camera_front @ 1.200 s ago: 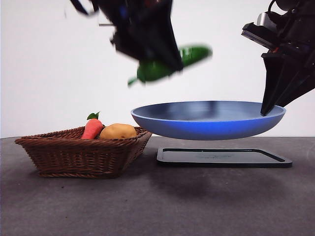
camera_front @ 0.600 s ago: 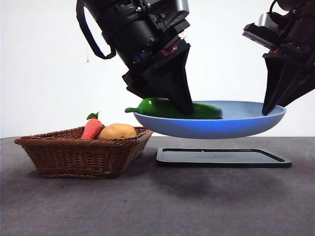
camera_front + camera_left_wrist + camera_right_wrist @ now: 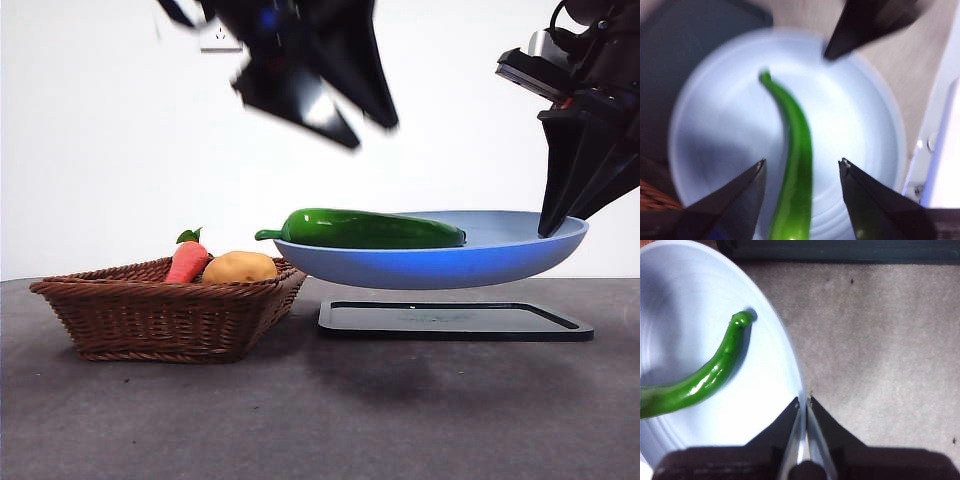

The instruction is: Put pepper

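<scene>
The pepper (image 3: 365,229) lies lengthwise in the pale blue plate (image 3: 520,255), its curved stem poking over the plate's left rim and its body resting free of any gripper. The plate hangs in the air above a flat black tray (image 3: 455,321) on the dark surface (image 3: 320,420), held level at its right edge by the right gripper (image 3: 803,401), whose jaws are pressed together on the rim; that arm reaches down steeply from the upper right corner. The left gripper (image 3: 801,167) hovers above the plate's left half with its jaws spread wide and nothing between them, the pepper lying below the gap; in the front view this arm is a blurred dark mass high at the top. To the left, a wicker basket (image 3: 150,315) rests on the surface holding a carrot (image 3: 186,262) and a potato (image 3: 240,267).
</scene>
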`<state>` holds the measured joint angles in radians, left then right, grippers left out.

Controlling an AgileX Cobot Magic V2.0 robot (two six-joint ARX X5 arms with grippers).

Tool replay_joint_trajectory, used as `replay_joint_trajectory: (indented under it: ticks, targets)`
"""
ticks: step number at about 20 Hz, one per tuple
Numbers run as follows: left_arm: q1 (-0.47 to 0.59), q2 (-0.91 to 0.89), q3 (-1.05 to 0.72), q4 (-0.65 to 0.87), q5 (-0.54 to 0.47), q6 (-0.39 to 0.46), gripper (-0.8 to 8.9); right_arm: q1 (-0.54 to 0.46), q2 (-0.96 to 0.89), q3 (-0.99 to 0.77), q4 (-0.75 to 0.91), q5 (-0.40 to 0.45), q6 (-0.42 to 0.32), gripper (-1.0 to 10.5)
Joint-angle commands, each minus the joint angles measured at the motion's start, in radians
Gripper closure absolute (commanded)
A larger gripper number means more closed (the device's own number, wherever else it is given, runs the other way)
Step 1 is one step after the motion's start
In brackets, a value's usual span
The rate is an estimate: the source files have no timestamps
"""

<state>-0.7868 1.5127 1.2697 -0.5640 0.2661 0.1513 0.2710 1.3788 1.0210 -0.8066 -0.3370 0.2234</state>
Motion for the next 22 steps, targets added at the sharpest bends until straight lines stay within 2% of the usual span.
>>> replay_joint_trajectory:
  ticks: [1, 6, 11, 19, 22]
  targets:
    - [-0.01, -0.061, 0.016, -0.011, 0.002, -0.018, 5.53, 0.001, 0.009, 0.016, 0.013, -0.001, 0.026, 9.4]
    - [-0.01, -0.25, 0.016, -0.032, 0.001, -0.018, 5.53, -0.054, 0.038, 0.017, 0.053, -0.001, 0.057, 9.4]
    - [-0.01, -0.412, 0.016, -0.071, 0.0, -0.019, 5.53, -0.14, 0.192, 0.099, 0.075, -0.002, 0.052, 9.4]
    - [-0.01, -0.505, 0.016, -0.122, 0.0, -0.048, 5.53, -0.208, 0.526, 0.393, 0.103, -0.003, 0.045, 9.4]
    - [-0.01, -0.505, 0.016, -0.133, -0.001, -0.056, 5.53, -0.212, 0.595, 0.444, 0.14, -0.005, 0.046, 9.4]
